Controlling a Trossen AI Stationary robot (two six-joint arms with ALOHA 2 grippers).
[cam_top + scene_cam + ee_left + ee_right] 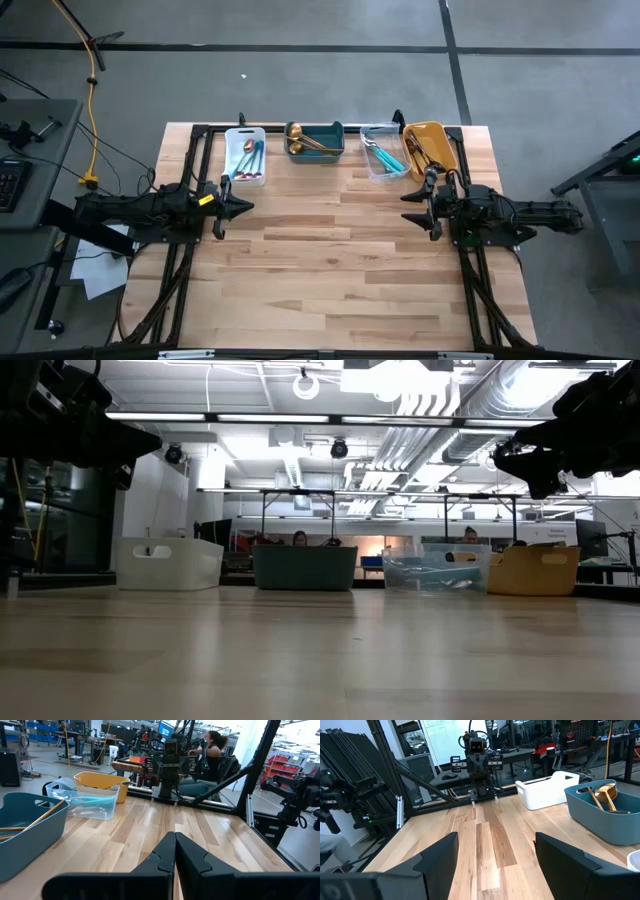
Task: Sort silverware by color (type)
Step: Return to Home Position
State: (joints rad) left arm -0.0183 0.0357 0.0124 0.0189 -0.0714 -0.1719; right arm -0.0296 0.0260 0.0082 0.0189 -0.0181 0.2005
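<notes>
Hovering above the left side of the table (330,280), the left gripper (243,207) points toward the middle with its two dark fingers pressed together and nothing between them; its own wrist view shows the tips meeting edge to edge. Opposite it, above the right side, the right gripper (418,212) faces back across the table with its fingers spread wide, holding nothing. Both hang clear of the wood and well apart, with bare table between them. Four bins stand in a row along the far edge, and all the silverware in view lies inside them. The white bin (245,157), farthest left and just beyond the left gripper, holds a few spoons (250,158) with coppery bowls and bluish handles. Next to the right, the teal bin (315,141) carries the gold spoons (303,138), their handles leaning on its rim. The clear bin (380,152) holds the light blue pieces (388,158). Just beside it, turned at a slight angle, the orange bin (432,143) contains the dark pieces (420,150); how many there are cannot be told. The right gripper sits just on the near side of this last bin. Beyond the right edge of the table, a person (212,750) is seated in the room.
</notes>
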